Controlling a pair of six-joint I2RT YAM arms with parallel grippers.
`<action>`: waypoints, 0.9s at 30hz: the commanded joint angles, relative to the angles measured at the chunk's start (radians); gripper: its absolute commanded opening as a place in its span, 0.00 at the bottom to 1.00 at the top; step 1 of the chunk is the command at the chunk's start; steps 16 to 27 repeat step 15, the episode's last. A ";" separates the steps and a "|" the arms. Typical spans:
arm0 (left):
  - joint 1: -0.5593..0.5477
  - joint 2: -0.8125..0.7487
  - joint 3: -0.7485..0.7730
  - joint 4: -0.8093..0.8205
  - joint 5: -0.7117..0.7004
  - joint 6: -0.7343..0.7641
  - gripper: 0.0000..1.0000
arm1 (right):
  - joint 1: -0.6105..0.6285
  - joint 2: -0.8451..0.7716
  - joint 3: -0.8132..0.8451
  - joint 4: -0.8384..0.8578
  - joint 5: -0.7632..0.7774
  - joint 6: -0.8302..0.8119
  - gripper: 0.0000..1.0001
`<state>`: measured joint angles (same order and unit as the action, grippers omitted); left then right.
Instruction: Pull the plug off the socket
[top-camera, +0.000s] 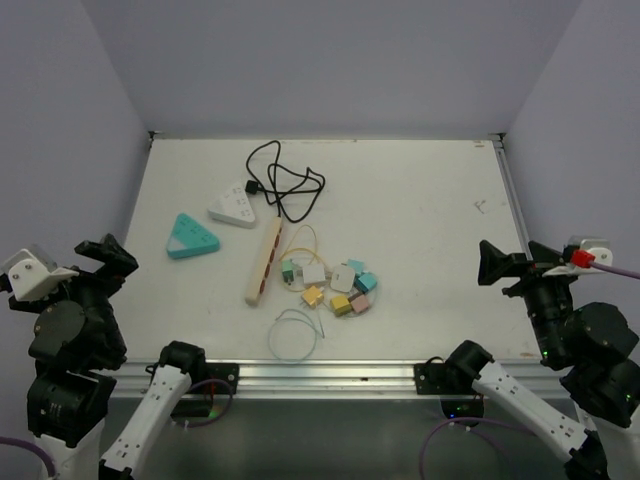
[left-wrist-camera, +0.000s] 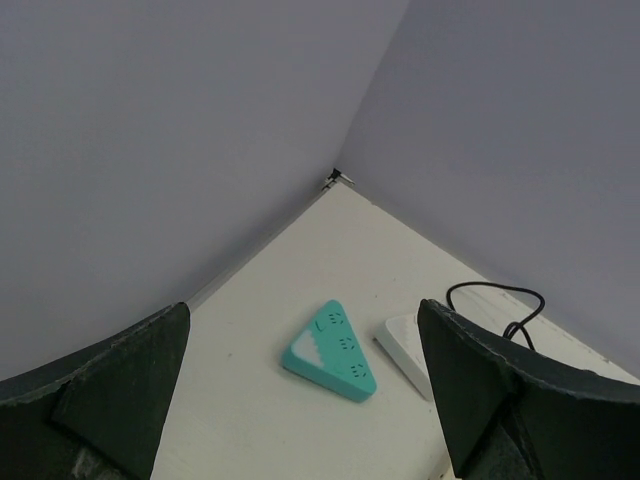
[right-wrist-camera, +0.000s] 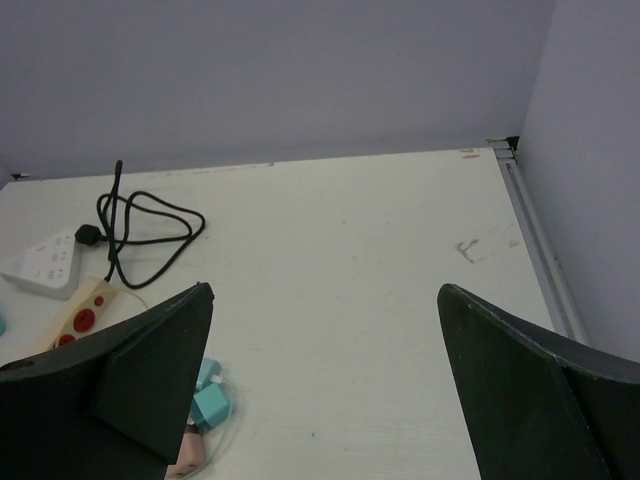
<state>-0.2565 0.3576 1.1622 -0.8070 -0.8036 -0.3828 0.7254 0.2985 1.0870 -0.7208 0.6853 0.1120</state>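
Off the far end of the strip (top-camera: 264, 260), white socket (top-camera: 232, 207) with black plug (top-camera: 252, 186) at its corner, seating unclear; my left gripper (top-camera: 108, 258) and right gripper (top-camera: 497, 265) spread wide, empty, well back from the strip; step: approach; next, I judge, brace socket, pinch plug.

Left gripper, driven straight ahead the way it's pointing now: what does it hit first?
Probably the wall near the far left corner; the open left gripper points about level, well above the teal triangular socket which sits between its fingers in its wrist view. Depth is uncertain.
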 joint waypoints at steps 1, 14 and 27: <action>-0.003 -0.009 -0.004 0.002 -0.088 -0.018 1.00 | -0.001 0.013 -0.018 0.015 -0.026 0.012 0.99; -0.003 -0.022 -0.058 0.080 -0.115 -0.016 1.00 | -0.001 0.047 -0.045 0.096 -0.029 0.009 0.99; -0.004 -0.026 -0.065 0.097 -0.117 -0.018 1.00 | -0.001 0.051 -0.048 0.101 -0.032 0.008 0.99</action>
